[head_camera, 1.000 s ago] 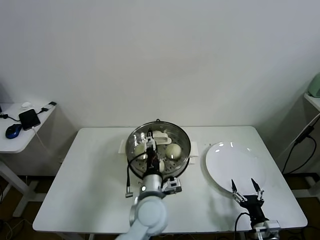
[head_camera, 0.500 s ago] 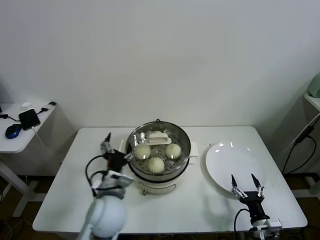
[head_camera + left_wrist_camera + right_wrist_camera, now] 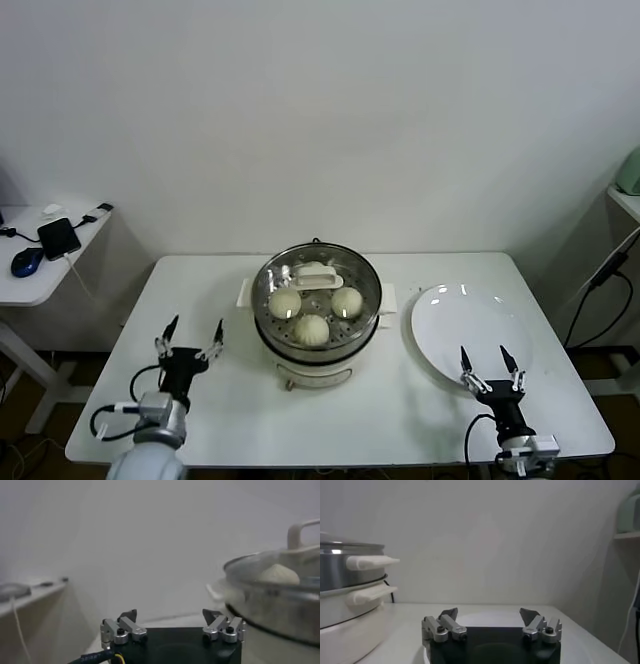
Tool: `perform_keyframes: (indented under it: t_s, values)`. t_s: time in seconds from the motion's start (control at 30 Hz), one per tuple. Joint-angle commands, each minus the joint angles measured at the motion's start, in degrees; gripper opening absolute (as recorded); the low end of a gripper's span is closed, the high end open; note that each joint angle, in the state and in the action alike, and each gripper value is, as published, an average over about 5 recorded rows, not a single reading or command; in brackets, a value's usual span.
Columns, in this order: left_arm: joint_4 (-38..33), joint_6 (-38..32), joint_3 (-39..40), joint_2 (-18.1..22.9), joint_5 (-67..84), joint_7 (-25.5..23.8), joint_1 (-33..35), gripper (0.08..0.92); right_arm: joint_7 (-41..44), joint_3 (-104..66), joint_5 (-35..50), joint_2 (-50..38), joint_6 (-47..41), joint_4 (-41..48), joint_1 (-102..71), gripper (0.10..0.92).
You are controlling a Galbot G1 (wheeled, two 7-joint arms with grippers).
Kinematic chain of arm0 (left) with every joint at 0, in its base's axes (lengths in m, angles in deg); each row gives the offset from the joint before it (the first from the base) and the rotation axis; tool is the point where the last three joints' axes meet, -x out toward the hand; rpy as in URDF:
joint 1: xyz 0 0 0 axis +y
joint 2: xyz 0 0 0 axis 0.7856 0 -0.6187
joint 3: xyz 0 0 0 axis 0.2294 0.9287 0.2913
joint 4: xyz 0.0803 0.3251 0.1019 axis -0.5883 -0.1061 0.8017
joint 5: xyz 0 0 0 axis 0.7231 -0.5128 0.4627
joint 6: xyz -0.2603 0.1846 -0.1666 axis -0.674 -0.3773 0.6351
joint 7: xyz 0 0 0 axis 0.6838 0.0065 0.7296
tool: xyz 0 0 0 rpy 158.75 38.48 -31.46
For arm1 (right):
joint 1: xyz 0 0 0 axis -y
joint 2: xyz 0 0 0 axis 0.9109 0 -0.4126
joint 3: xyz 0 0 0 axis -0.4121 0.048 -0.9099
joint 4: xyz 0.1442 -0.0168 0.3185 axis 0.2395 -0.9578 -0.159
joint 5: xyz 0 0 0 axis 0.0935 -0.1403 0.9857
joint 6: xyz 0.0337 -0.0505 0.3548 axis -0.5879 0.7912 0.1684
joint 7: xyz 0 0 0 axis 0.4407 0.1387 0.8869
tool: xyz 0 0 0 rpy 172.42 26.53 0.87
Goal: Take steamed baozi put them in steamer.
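The steel steamer [image 3: 316, 310] stands mid-table on its white base. Three cream baozi [image 3: 312, 328] show on its perforated tray; a fourth at the back is partly hidden by a white handle piece. In the left wrist view the steamer [image 3: 280, 590] shows with one baozi [image 3: 278, 573] inside. My left gripper [image 3: 188, 338] is open and empty, high over the table's front left, well apart from the steamer; it also shows in its wrist view [image 3: 170, 614]. My right gripper [image 3: 491, 365] is open and empty at the front edge of the white plate [image 3: 470, 325]; it shows in its wrist view [image 3: 489, 613].
The plate is empty and lies right of the steamer; it also shows in the right wrist view [image 3: 485, 618]. A side table [image 3: 40, 255] at the far left holds a phone, a mouse and cables. The steamer's white handle [image 3: 370, 561] sticks out toward the right gripper.
My left arm has moved away from the steamer's lid, swung left and come down a little over the table's front left, empty. All the baozi stay in the steamer. The right gripper has barely moved.
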Motion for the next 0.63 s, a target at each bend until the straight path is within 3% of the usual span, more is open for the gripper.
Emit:
perform_keyframes:
  t_s: [0.03,0.63]
  values:
    - [8.2,-12.7,-4.0,-1.7,13.7,0.3,4.3,0.823,0.1,0.3,0.3,-0.1,0.3,0.6,0.5,0.823]
    - [7.2,-13.9,-3.2,-0.6,12.1,-0.7,5.5,0.823,-0.2,0.8,0.6,-0.2,0.7,0.9,0.8,0.823]
